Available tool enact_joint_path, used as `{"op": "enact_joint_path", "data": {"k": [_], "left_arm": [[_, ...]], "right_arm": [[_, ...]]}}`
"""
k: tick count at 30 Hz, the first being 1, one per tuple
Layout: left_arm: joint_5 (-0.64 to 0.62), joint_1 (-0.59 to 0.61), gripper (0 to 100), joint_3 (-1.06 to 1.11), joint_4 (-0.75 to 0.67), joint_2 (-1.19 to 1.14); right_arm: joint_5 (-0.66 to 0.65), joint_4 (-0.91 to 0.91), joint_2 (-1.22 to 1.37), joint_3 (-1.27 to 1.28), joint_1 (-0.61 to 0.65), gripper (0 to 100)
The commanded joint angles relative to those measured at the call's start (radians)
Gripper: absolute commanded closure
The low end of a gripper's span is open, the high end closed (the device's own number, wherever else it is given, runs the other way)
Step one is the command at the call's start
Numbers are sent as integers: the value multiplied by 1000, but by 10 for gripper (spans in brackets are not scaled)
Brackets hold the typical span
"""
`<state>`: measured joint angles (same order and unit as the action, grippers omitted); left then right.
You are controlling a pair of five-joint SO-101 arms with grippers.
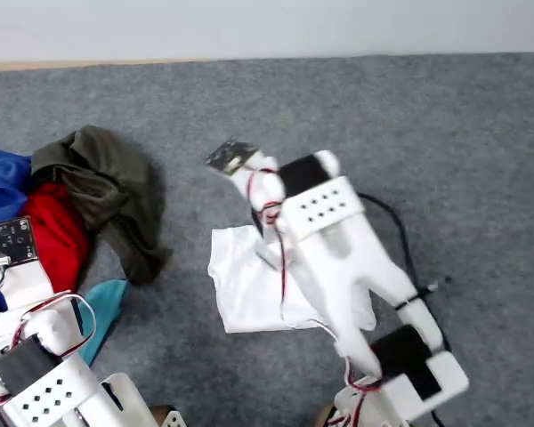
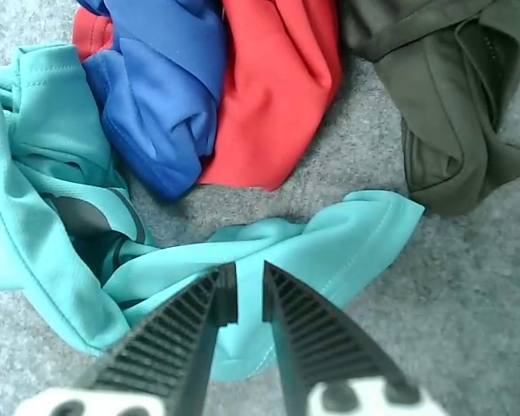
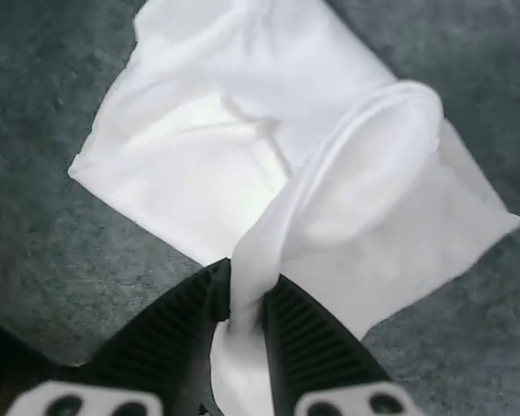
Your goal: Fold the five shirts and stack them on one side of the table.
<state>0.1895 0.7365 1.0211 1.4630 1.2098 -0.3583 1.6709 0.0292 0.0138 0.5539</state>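
Grips a lifted fold of the white shirt (image 1: 245,285) at mid-frame in the tightly pinched right gripper (image 3: 247,277), with the left gripper (image 2: 250,277) barely parted and empty over the teal shirt (image 2: 329,251) at lower left, near the blue shirt (image 1: 4,178), red shirt (image 1: 58,231) and olive shirt (image 1: 111,191).

My heap of shirts (image 1: 98,187) sits at the table's (image 1: 445,116) left edge, left gripper (image 2: 241,299) above its near side. Apart to its right lies a single shirt (image 1: 240,294), one fold pinched in my right gripper (image 3: 243,282).
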Motion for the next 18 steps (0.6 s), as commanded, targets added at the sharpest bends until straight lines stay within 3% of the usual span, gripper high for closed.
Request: {"op": "enact_joint_path", "data": {"k": [1, 10, 18], "left_arm": [[-2, 3, 947, -35, 5, 11], [-2, 3, 967, -35, 5, 11], [-2, 3, 966, -35, 5, 11]], "right_arm": [[3, -28, 54, -63, 28, 989], [11, -30, 203, -209, 127, 989], [12, -24, 298, -334, 130, 989]]}}
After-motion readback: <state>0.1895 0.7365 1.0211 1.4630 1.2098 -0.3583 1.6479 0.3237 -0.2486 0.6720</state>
